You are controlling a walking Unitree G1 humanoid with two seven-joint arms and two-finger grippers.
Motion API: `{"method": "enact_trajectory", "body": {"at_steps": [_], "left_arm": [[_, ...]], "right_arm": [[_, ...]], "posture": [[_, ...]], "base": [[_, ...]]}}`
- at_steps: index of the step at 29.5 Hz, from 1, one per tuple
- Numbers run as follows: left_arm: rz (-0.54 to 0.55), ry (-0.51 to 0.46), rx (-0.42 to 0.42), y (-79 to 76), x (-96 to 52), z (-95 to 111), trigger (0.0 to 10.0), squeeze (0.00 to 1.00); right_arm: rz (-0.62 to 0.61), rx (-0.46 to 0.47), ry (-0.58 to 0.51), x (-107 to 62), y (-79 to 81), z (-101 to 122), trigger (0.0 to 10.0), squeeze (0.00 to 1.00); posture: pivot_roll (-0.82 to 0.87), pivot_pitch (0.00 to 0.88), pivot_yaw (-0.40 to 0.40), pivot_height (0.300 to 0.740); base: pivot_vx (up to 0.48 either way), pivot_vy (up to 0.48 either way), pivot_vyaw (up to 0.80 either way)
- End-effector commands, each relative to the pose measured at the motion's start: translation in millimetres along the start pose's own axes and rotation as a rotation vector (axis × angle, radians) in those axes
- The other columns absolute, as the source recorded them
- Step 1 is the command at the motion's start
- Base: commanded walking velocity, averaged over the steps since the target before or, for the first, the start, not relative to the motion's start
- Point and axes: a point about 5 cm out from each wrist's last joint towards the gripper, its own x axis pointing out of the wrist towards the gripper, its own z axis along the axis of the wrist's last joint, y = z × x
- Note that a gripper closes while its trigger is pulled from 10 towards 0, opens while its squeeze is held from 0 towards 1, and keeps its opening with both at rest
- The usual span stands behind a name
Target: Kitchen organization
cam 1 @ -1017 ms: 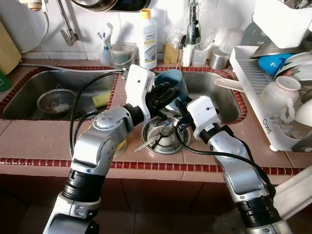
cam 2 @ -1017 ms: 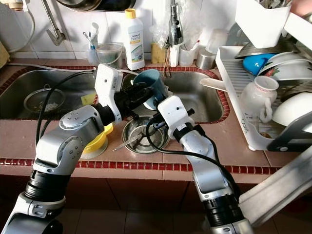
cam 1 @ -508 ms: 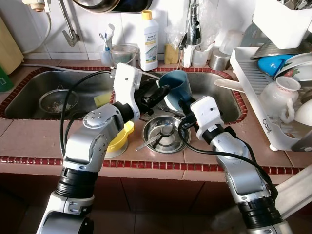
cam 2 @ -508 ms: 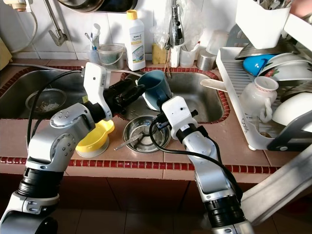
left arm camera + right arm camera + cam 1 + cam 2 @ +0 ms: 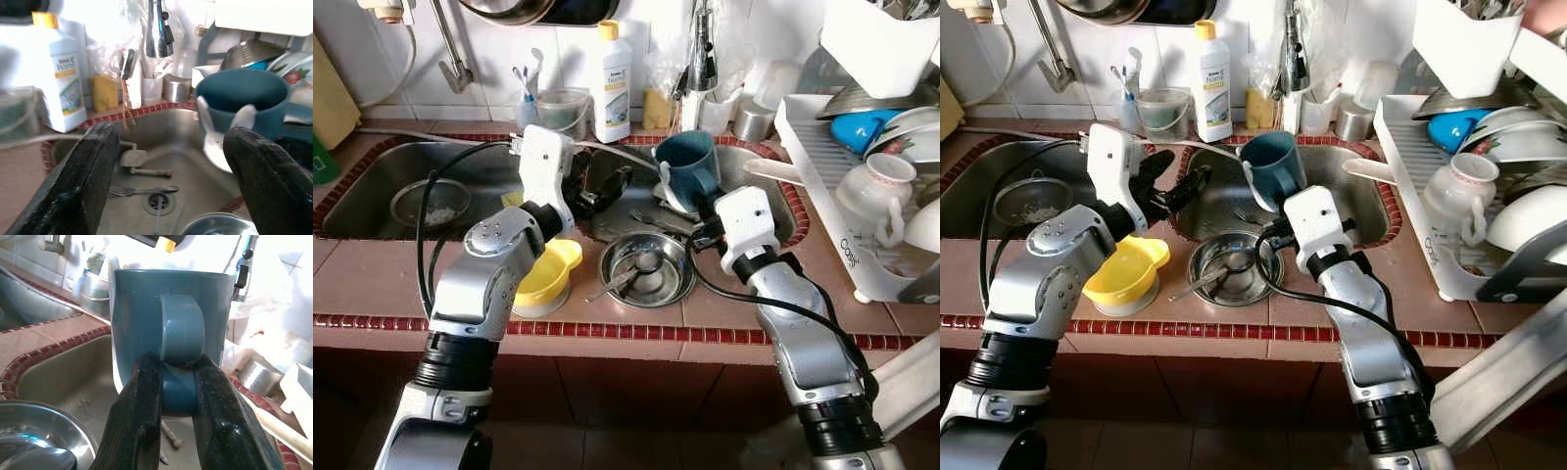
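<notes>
Change: a second ago my left tool (image 5: 607, 188) was at the blue mug (image 5: 686, 166) alongside the right one; now it has let go and drawn back to the left, and the mug has swung from tilted to upright.
Meaning: I judge the handover done — the right arm alone carries the mug, so the next leg is placing it, probably in the dish rack (image 5: 822, 186) on the right.
Right tool: my right tool (image 5: 177, 377) is clamped narrow on the lower part of the mug's handle, fingers on either side of it.
Left tool: spread wide and empty, hovering over the near-left part of the right sink (image 5: 773, 201); the wrist view looks between its fingers (image 5: 78, 191) at the mug.
Mug: upright, held in the air above the right sink, near the tap (image 5: 702, 54) and apart from it.
Edges: the steel bowl (image 5: 646, 269) with a spoon sits on the bench (image 5: 391, 284) just near of the sink, between my two arms; the yellow bowl (image 5: 543, 279) lies beside my left forearm. A wooden handle (image 5: 773, 169) juts from the rack side over the sink's red tile rim.
Room: open air above the sink to the right, but the rack looks crowded — a white mug (image 5: 876, 196) and bowls fill its near end. I'd lift before travelling to clear that handle and the rack wall.
</notes>
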Motion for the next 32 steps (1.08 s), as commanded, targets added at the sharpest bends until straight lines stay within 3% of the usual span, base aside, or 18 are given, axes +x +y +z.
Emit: {"method": "enact_trajectory", "body": {"at_steps": [1, 6, 8, 9, 23, 32], "left_arm": [[0.019, 0.009, 0.063, 3.1, -3.2, -2.6, 10.0, 1.00], [0.036, 0.007, 0.161, 1.7, -4.5, -4.8, 10.0, 1.00], [0.018, 0.004, 0.147, 0.1, -4.6, -4.9, 10.0, 1.00], [0.018, -0.004, 0.158, 0.0, -4.8, -4.0, 10.0, 0.00], [-0.049, -0.032, 0.208, -8.4, -4.2, -2.9, 10.0, 0.00], [-0.074, -0.039, 0.212, -10.6, -4.7, -2.6, 10.0, 0.00]], "right_arm": [[-0.033, 0.006, -0.013, 0.5, -5.6, 2.5, 10.0, 0.00], [-0.039, 0.007, -0.010, -0.7, -5.4, 1.6, 10.0, 0.00], [-0.039, 0.007, -0.010, -0.8, -5.4, 1.5, 10.0, 0.00], [-0.043, 0.008, -0.009, -1.1, -5.5, 1.5, 10.0, 0.00], [-0.052, 0.018, 0.001, -3.5, -4.7, -1.2, 10.0, 0.00], [-0.052, 0.020, 0.002, -3.8, -3.7, -1.7, 10.0, 0.00]], "posture": [[-0.13, 0.064, 0.040, 0.740], [-0.13, 0.065, 0.039, 0.740], [-0.13, 0.065, 0.039, 0.740], [-0.14, 0.066, 0.040, 0.740], [-0.14, 0.070, 0.043, 0.740], [-0.14, 0.070, 0.047, 0.740]], "base": [[0.000, 0.000, 0.00], [0.000, 0.000, 0.00], [0.000, 0.000, 0.00], [0.000, 0.000, 0.00], [0.000, 0.000, 0.00], [0.257, 0.000, 0.00]]}}
